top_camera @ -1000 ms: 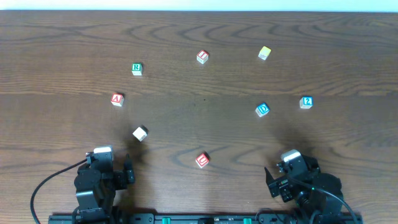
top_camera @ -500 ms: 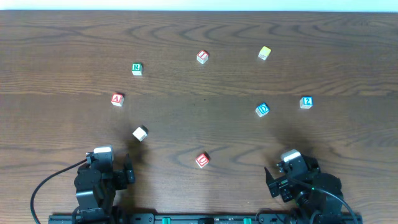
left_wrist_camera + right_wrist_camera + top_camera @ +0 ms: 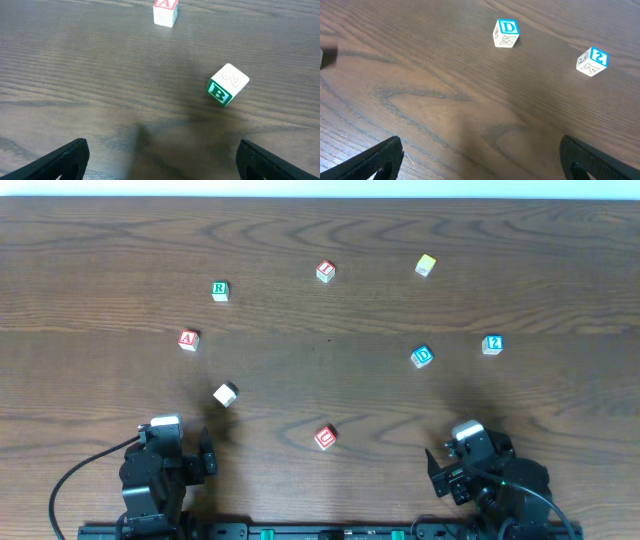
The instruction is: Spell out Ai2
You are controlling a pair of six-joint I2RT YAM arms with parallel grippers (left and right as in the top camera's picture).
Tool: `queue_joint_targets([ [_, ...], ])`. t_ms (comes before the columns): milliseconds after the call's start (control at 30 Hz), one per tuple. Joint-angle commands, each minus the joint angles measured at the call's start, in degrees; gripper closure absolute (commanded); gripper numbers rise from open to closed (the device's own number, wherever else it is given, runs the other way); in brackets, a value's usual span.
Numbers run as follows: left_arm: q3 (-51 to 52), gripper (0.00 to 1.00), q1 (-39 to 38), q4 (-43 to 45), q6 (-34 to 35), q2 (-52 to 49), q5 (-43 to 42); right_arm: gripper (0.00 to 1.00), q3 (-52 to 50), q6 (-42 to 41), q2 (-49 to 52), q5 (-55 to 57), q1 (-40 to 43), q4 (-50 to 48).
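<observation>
Wooden cubes, probably light, rigid and flat-sided, best pinched across opposite faces. On the desk (image 3: 320, 390), the A block (image 3: 188, 339) lies left of centre, the I block (image 3: 325, 271) upper middle, the 2 block (image 3: 491, 344) at right. Both left fingers (image 3: 65, 161) and right fingers (image 3: 375, 160) gape wide, empty.

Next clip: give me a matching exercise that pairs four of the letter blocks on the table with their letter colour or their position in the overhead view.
Column one:
1. A block
2. R block
3. D block
4. 2 block

Column two:
a. farthest right of all blocks in the overhead view
b. green letter
c. blue letter, just left of the 2 block
d. red letter

Pairs: 1-d, 2-b, 3-c, 4-a
</observation>
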State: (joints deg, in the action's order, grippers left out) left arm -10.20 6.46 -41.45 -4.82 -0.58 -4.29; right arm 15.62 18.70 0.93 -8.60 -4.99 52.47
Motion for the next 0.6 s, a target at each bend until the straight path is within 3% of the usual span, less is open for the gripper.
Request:
queue_joint_targets([
  [0, 0.9, 0.05, 0.2, -0.6, -0.8, 0.3, 0.2, 0.01, -0.9, 0.6, -0.6, -0.9, 0.4, 0.3],
  [433, 0.9, 0.05, 0.2, -0.6, -0.8, 0.3, 0.2, 0.01, -1.0, 0.6, -0.6, -0.9, 0.4, 0.1],
  [567, 0.9, 0.05, 0.2, -0.6, -0.8, 0.3, 0.2, 0.01, -0.9, 0.6, -0.6, -10.0, 0.4, -7.6],
])
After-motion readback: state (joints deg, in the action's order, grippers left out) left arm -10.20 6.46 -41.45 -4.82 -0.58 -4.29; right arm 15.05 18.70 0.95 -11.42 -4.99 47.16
